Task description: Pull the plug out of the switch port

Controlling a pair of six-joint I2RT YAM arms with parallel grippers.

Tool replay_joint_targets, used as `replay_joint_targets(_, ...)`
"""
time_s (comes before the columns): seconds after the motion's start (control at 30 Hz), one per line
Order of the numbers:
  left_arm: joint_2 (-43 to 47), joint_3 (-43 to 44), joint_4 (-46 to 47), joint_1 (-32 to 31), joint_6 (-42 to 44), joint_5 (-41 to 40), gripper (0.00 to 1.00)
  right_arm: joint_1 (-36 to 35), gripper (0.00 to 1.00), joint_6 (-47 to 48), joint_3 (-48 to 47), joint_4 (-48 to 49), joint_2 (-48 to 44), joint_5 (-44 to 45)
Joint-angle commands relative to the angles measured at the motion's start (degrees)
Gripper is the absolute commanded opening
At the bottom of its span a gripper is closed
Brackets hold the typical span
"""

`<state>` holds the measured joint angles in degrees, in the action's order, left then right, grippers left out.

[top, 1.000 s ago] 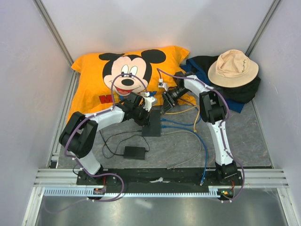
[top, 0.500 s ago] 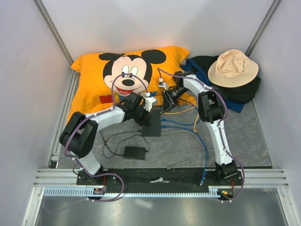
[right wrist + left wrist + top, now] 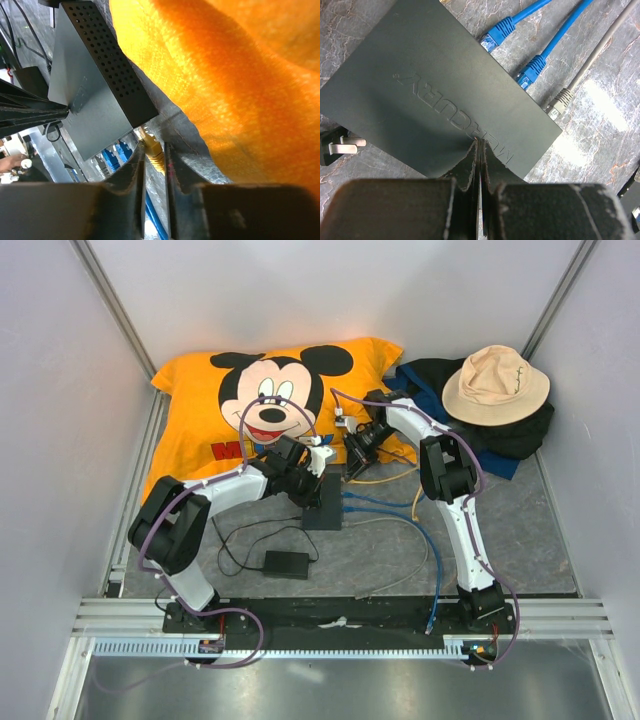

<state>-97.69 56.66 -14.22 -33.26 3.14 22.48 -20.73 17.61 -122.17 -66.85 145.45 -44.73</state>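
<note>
On the grey marbled surface there is one orange pillow with a cartoon mouse at the far side. To its right lies one heap of dark clothes with one beige hat on top. Two arms reach in from the near edge and meet over the one switch, which lies flat just in front of the pillow, about in the middle. The switch is a flat matte black box; its top carries the raised letters MERCURY, and one short side has rows of small round holes. One smaller black power brick with a thin black cord lies nearer to the arm bases. Four cables come to the switch's right edge: two blue, one grey, one yellow. Two blue plugs and one grey plug sit in the ports side by side. The left end effector has its fingers pressed together, and the tips rest on the top of the switch. The right end effector is narrow and grips the yellow plug at the switch corner, close under the pillow. I cannot tell if this plug is seated in its port.
</note>
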Motion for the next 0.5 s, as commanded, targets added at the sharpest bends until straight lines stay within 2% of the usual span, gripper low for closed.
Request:
replay_joint_targets(0.0,-2.6,-0.6,-3.1,-0.8,-0.9,-3.0,0.02,-2.5,0.08,-0.6,4.7,1.1,7.3,16.2)
replay_joint_targets(0.07,-2.8,-0.4,-3.2,-0.8,-0.9,-3.1,0.02,-2.6,0.00,-1.0,4.7,1.4,7.2,16.9)
replay_joint_targets(0.37,-3.1,-1.0,-3.1,-1.2,-0.1,-5.1,0.02,0.0,0.00,3.0,4.6,-0.9,5.9,23.5)
replay_joint_targets(0.47,-3.7,-0.7,-3.3,-1.2,-0.3,-6.0,0.02,0.3,0.00,5.2,2.6,-3.5,6.0,23.0)
